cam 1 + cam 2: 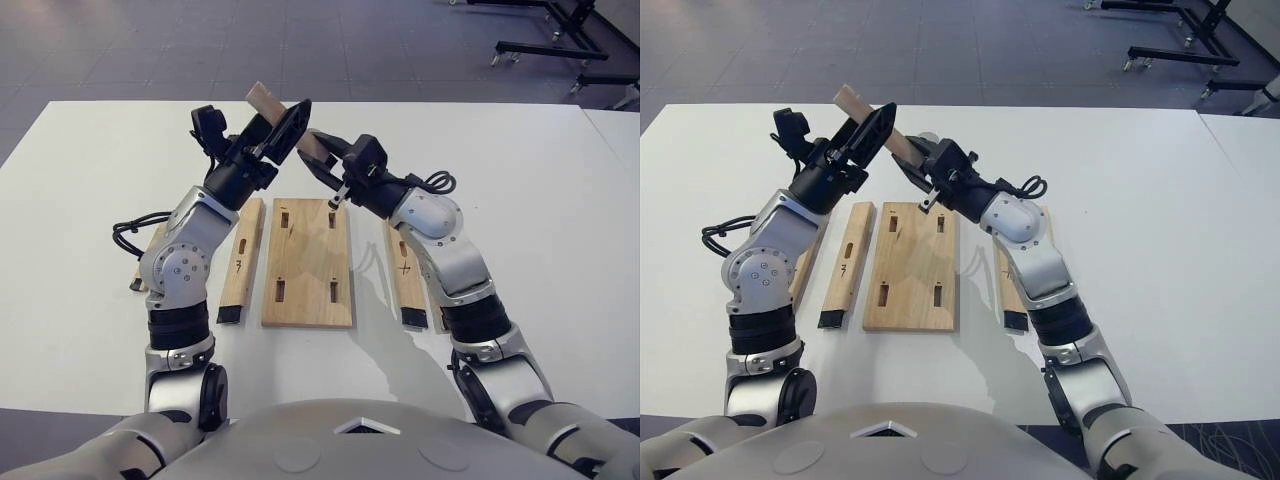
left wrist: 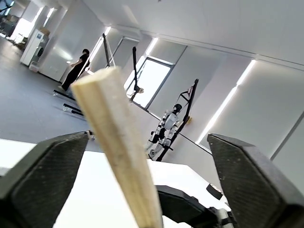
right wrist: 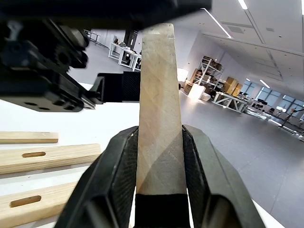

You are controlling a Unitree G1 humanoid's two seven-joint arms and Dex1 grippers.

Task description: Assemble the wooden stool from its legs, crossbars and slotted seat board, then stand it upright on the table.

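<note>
A short wooden bar (image 1: 264, 101) hangs slanted in the air above the far end of the slotted seat board (image 1: 307, 275), which lies flat on the white table (image 1: 520, 160). My right gripper (image 3: 160, 142) is shut on the bar's lower end (image 3: 159, 85). Around the bar's upper part stands my left gripper (image 1: 287, 121), open, its fingers (image 2: 47, 166) wide apart on either side of the wood (image 2: 114, 142). A slotted leg (image 1: 242, 260) lies left of the board. A second leg (image 1: 408, 275) lies to the right, partly under my right arm.
Another wooden piece (image 1: 150, 255) lies at the far left, mostly hidden by my left arm, next to a black cable (image 1: 130, 232). The table has bare room beyond the board and on both sides. Black wheeled frames (image 1: 545, 45) stand on the floor behind.
</note>
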